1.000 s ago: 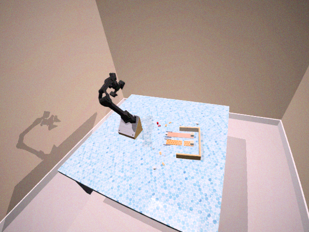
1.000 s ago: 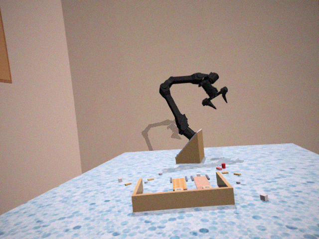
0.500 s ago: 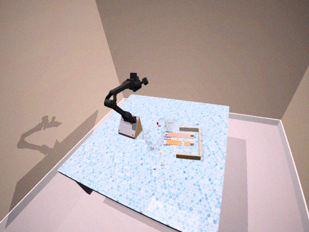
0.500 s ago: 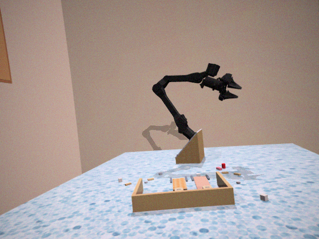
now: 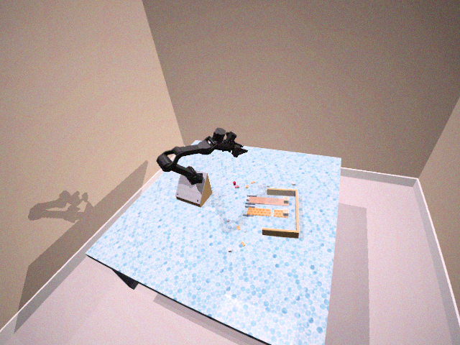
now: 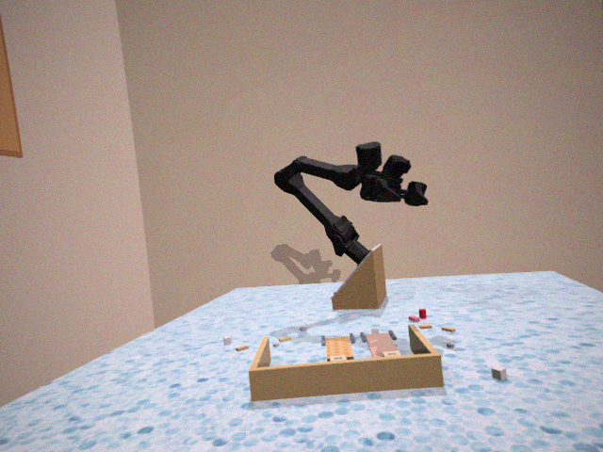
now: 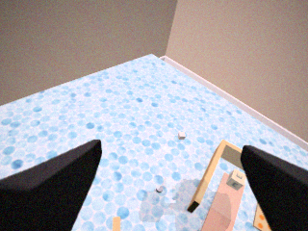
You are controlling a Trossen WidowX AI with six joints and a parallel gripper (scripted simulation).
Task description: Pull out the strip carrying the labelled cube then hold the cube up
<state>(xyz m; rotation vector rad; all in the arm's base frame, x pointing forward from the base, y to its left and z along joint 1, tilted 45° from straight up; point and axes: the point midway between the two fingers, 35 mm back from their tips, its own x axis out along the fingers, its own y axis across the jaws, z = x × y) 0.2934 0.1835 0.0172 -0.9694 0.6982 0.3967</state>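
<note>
This looks like a bare test room set up for robot trials rather than a home or shop. Plain beige walls [image 5: 297, 67] meet a pale grey floor [image 5: 389, 259] edged with a white skirting board [image 5: 379, 174]. The only furniture is a large square table with a blue-dotted top [image 5: 185, 259], carrying a black jointed robot arm [image 6: 321, 194] bolted to a tan wedge-shaped mount [image 6: 363, 286].

Plain tan walls [image 5: 259, 67] meet in a corner behind the gripper [image 6: 414, 193], above a pale floor [image 5: 389, 259] with white skirting.
</note>
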